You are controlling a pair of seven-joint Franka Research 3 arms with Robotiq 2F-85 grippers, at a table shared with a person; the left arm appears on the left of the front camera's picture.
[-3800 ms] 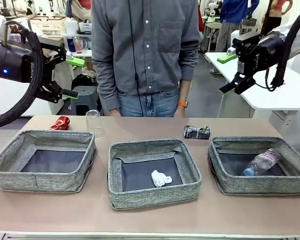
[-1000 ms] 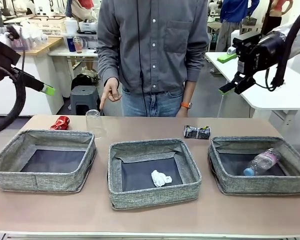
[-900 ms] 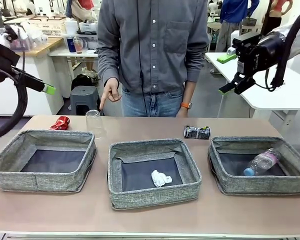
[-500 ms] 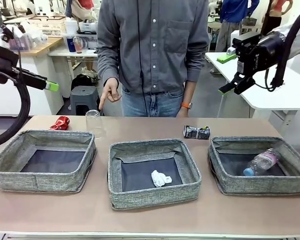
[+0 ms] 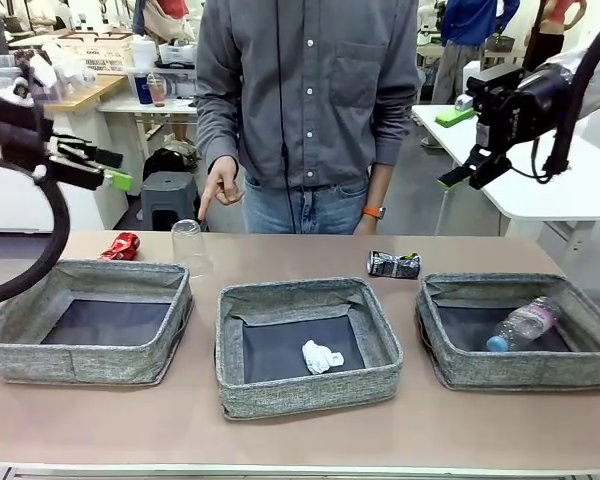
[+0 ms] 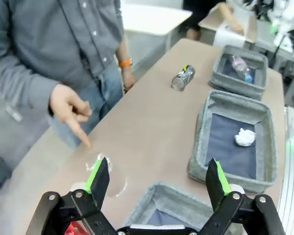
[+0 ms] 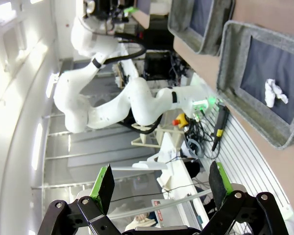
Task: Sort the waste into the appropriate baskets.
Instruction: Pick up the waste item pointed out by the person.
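Since a moment ago, the left pincer point(image 5: 112, 168) has turned and moved a little further left. It now hangs high over the far left of the table point(image 5: 300, 435). The right pincer point(image 5: 450, 148) has stayed up high on the right. Both pincers are wide open and hold nothing.

The person's hand point(image 5: 220, 188) points one finger down at the clear plastic cup point(image 5: 187, 245). The cup stands up on the far side of the table, just behind the far right corner of the left basket point(image 5: 80, 362). The crushed red can point(image 5: 122, 245) lies near it, a bit more to the left.

The white tissue point(image 5: 321, 356) lies in the middle basket point(image 5: 310, 392). The plastic bottle point(image 5: 523, 324) lies in the right basket point(image 5: 520, 372). The crushed dark-silver can point(image 5: 394, 264) lies on its side on the far part of the table, between those two baskets.

The cup is below the left pincer and a little to the right of it. In the left wrist view it sits right by one green finger. The left arm is much nearer to it than the right arm. So the cup looks like the next thing to pick up, and the left arm looks like the one to do it. The cup's long way runs up and down, so the pincer would need to come down and close on its round sides. The cup looks thin and could squash or tip.
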